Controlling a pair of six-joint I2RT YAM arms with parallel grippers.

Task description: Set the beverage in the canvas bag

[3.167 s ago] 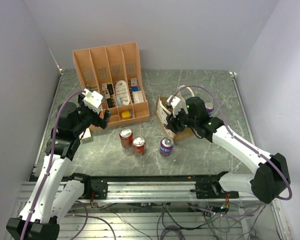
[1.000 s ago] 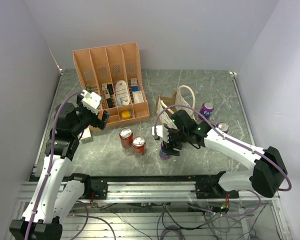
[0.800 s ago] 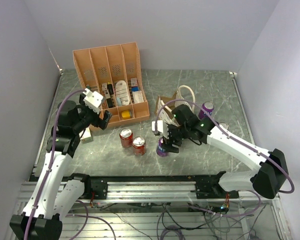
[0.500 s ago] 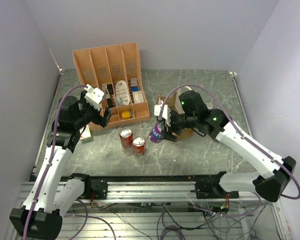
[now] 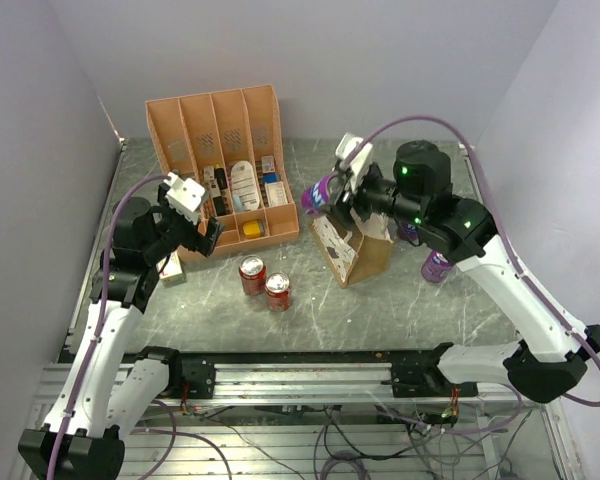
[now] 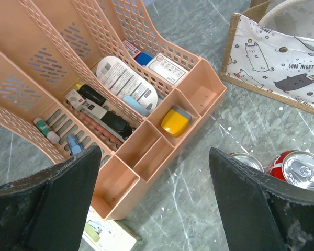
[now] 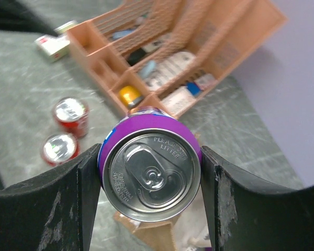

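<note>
My right gripper (image 5: 332,192) is shut on a purple beverage can (image 5: 319,196), held in the air above the left side of the canvas bag (image 5: 352,247). In the right wrist view the can (image 7: 149,169) fills the space between my fingers (image 7: 47,206), silver top toward the camera, with the tan bag (image 7: 162,230) just below. The bag's pale cat-print panel (image 6: 275,49) also shows in the left wrist view. My left gripper (image 5: 202,228) is open and empty, hovering at the front left corner of the orange organiser tray (image 5: 225,160).
Two red cans (image 5: 252,273) (image 5: 277,291) stand in front of the tray. Another purple can (image 5: 437,265) stands right of the bag, under my right arm. A small white box (image 5: 172,271) lies by the tray's front left corner. Grey walls enclose the table.
My right gripper has closed on the purple can in front of the bag, lifted it and carried it up and back to above the bag. The left arm has barely moved.
</note>
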